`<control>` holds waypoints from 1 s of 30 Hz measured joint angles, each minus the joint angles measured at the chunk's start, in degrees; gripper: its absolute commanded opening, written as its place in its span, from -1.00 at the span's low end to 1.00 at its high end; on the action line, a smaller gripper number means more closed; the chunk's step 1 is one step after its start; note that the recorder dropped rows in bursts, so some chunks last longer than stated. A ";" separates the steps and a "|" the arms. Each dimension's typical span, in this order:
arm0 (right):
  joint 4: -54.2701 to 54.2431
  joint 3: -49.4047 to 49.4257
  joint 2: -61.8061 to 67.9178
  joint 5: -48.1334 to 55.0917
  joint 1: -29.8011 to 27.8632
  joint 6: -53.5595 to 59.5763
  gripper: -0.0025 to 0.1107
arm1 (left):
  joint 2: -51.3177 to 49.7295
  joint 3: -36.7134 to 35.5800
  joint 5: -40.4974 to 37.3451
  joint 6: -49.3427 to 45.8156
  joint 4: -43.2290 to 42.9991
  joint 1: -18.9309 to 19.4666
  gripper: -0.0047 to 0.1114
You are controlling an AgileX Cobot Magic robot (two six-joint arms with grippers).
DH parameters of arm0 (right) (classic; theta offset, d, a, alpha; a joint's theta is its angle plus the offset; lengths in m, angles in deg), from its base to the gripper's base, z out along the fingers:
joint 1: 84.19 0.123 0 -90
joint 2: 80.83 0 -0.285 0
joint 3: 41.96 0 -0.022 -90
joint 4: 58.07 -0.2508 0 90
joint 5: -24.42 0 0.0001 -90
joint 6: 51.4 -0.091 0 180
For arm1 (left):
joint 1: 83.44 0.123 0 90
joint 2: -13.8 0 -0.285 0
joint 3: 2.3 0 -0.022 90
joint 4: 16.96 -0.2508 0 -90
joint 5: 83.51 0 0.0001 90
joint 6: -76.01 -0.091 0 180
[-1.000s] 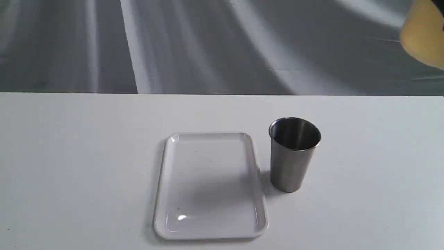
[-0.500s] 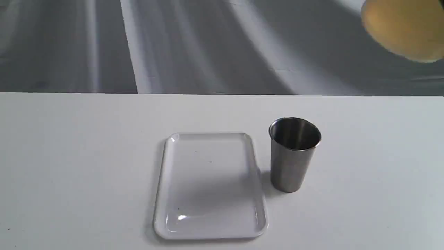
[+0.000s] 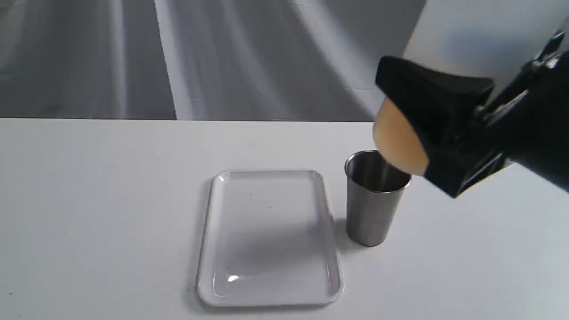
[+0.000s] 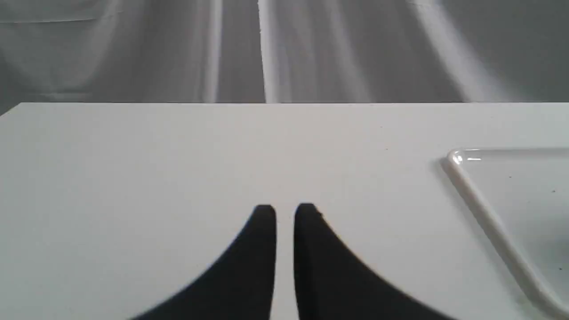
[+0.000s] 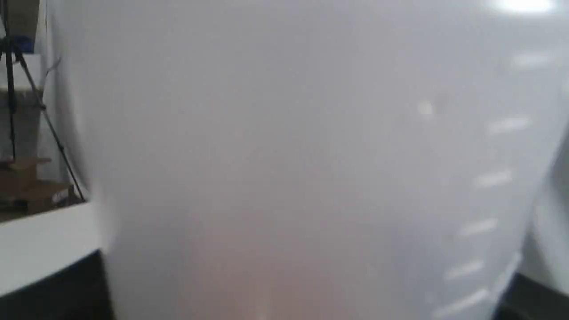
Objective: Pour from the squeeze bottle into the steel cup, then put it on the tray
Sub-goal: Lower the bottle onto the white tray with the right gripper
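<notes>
The squeeze bottle hangs tilted in the air at the right, whitish above, with amber liquid pooled at its lower end. My right gripper is shut on it with black fingers around its body. In the exterior view its amber end overlaps the rim of the steel cup, which stands upright on the table. The nozzle is hidden. The bottle fills the right wrist view. The white tray lies flat just left of the cup, nothing on it. My left gripper hovers shut and empty over bare table, left of the tray's corner.
The white table ends at a far edge before a grey draped backdrop. A tripod and cardboard boxes stand beyond the table in the right wrist view.
The bottle and my right gripper came from the upper right corner down and to the left, now large in view over the cup. Tray and cup have not moved.
</notes>
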 measured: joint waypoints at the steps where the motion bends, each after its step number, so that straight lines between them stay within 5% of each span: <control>1: 0.00 0.00 1.20 -0.40 0.58 0.47 -0.96 | 0.00 0.00 0.00 0.00 0.00 0.00 -0.78; 11: -9.07 -0.10 18.73 -11.03 8.29 15.99 -0.96 | 0.00 0.00 0.00 0.00 0.00 0.00 -0.78; 18: -15.15 -1.19 30.81 -19.78 8.55 18.08 -0.96 | 0.00 0.00 0.00 0.00 0.00 0.00 -0.78; 30: -18.56 -11.70 43.72 -19.86 8.55 19.38 -0.96 | 0.00 0.00 0.00 0.00 0.00 0.00 -0.78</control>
